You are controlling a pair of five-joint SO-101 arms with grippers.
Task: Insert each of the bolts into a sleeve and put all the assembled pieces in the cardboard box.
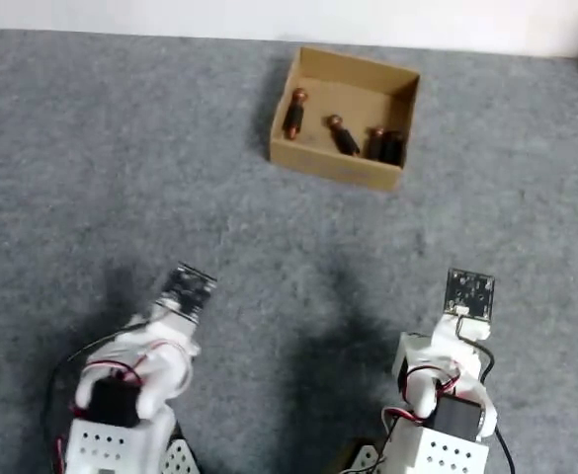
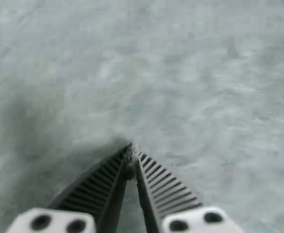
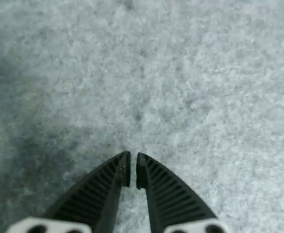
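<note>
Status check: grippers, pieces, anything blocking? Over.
Left gripper shut, empty, over grey mat. Right gripper shut, empty. Four assembled pieces, by the look of it, lying in the cardboard box. Nothing in the way.

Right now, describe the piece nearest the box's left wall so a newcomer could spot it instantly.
On the grey mat, find the open cardboard box at the far side. Inside lie four dark pieces with copper heads; yours is the left piece. It lies alone along the left wall; the middle piece lies slanted mid-box and the other two lie side by side near the right wall.
</note>
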